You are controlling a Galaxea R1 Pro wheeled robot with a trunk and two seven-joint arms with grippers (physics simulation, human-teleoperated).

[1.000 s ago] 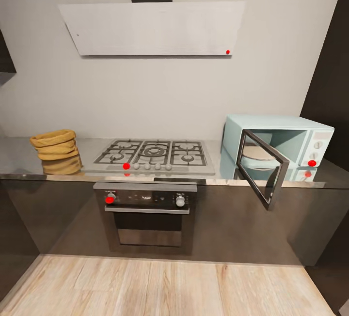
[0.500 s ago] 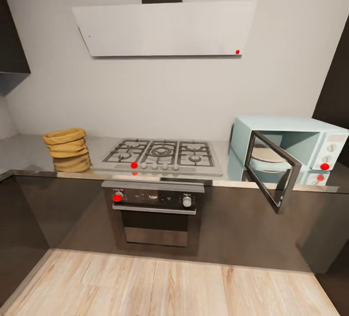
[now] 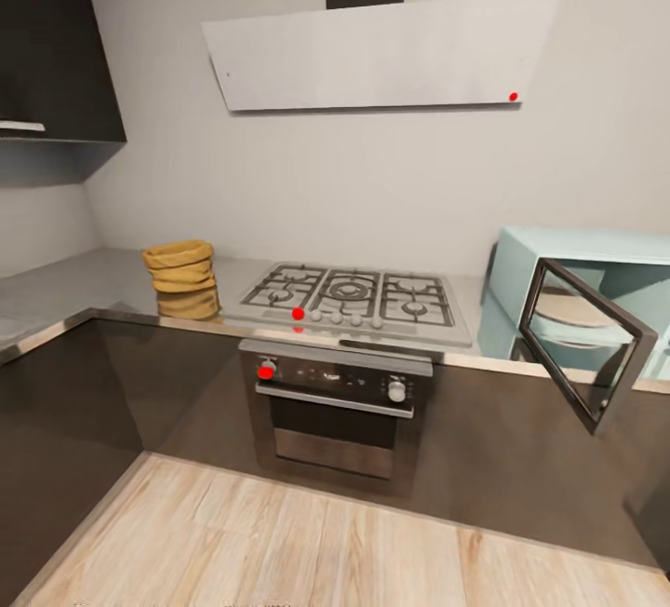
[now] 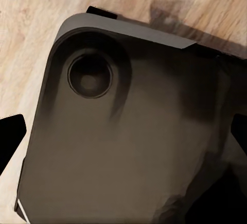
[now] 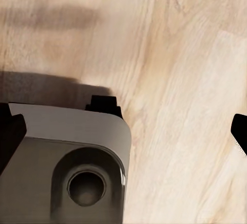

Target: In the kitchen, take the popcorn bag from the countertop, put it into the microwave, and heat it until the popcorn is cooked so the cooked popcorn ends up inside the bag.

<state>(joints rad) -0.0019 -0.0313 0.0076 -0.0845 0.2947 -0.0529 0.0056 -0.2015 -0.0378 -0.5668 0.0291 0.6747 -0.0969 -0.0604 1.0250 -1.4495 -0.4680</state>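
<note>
In the head view, the gas hob (image 3: 352, 298) sits in the middle of the desk (image 3: 56, 286), the grey glossy slab over dark cabinet fronts. The popcorn bag (image 3: 180, 268), tan with a thick rolled rim, stands upright on the desk to the left of the hob, close to it but apart, its reflection showing in the surface below it. To the right of the hob stands the pale mint microwave (image 3: 596, 253), cut by the picture's edge; its door (image 3: 584, 343) hangs open, swung out past the desk's front edge, and a pale round plate (image 3: 569, 311) lies inside. Under the hob is the built-in oven (image 3: 337, 411), and above the hob a flat pale hood (image 3: 381, 53) hangs on the wall. Wooden floor (image 3: 307, 546) runs in front of the cabinets.

In the left wrist view, the camera looks down on a dark rounded part of the robot's base (image 4: 113, 131) over the wooden floor (image 4: 31, 38). Dark finger tips show at the two side edges of the picture, widely parted, with nothing between them.

In the right wrist view, a grey corner of the base (image 5: 67, 162) lies over pale floorboards (image 5: 180, 80). Here too the dark tips stand at opposite edges, so the jaws are wide apart and hold nothing. The bag is on the desk, well away from both sets of jaws, which point at the floor.
</note>
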